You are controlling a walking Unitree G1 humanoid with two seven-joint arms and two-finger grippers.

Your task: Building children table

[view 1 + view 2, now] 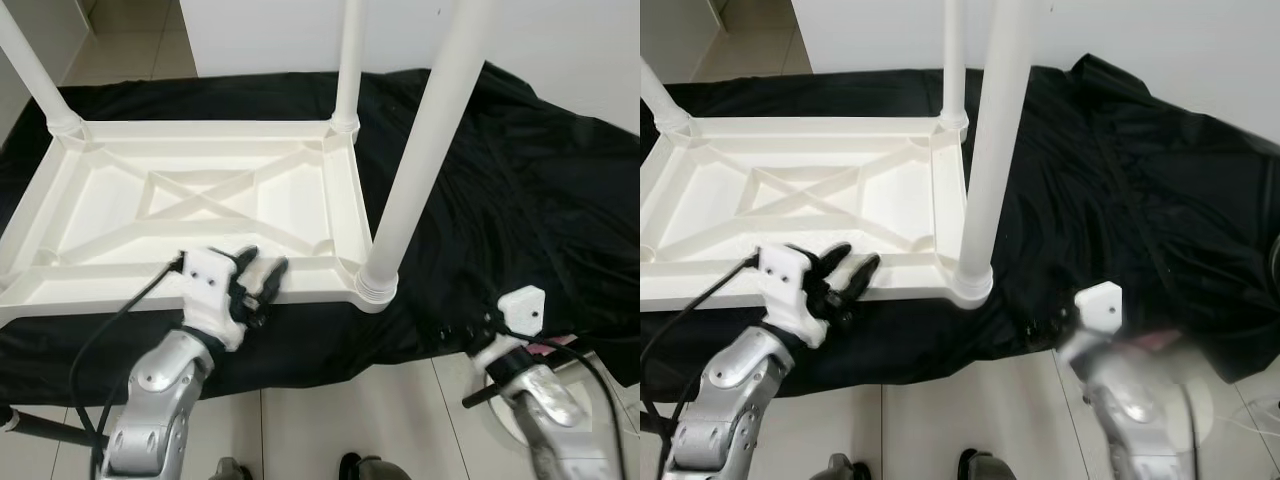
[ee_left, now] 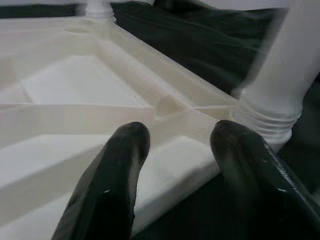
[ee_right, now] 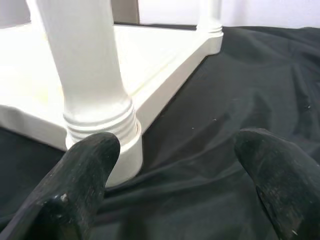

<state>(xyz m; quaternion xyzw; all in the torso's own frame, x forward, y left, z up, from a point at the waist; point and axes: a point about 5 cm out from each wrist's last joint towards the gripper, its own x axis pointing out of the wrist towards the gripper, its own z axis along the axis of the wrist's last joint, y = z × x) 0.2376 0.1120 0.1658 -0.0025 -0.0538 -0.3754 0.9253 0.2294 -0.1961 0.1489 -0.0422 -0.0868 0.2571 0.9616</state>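
Left gripper (image 1: 262,272): we are seeing it at lower left of the head views, fingers apart over the near rim of the tabletop.
Right gripper (image 3: 175,165): low at the right, its wrist view is showing us wide-spread fingers facing the near leg (image 1: 425,150); the head views are showing those fingers only faintly.
Tabletop (image 1: 100,215): the white children's table is lying upside down on the black cloth (image 1: 520,170), filling the left half, long axis running left to right.
Legs: we are watching three pointing up, off the frame's top.
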